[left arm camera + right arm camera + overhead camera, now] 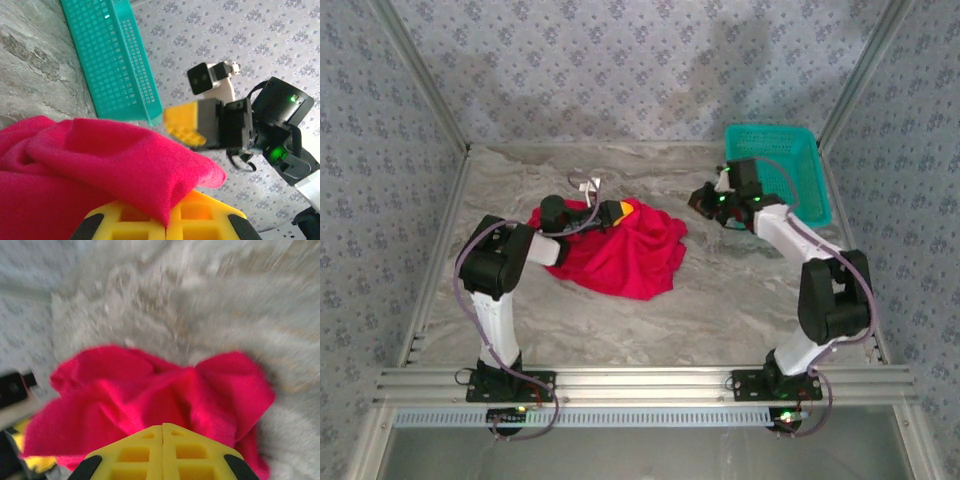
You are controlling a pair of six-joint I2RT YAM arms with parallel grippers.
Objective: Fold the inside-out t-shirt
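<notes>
Blue-grey walls printed with a small floral pattern close in a grey, marble-patterned table on three sides. A silver aluminium rail runs along the table's near edge, where the two arm bases are bolted. A teal plastic mesh basket sits in the far right corner. The plain bright red soft cloth t-shirt lies crumpled in a heap left of the table's centre, well apart from the basket. The left gripper is at the heap's far edge, its yellow fingers clamped on a fold of the red cloth. The right gripper hangs over bare table between the t-shirt and the basket, pointing towards the heap. Its yellow fingers are pressed together with nothing between them, and its wrist view is blurred.
</notes>
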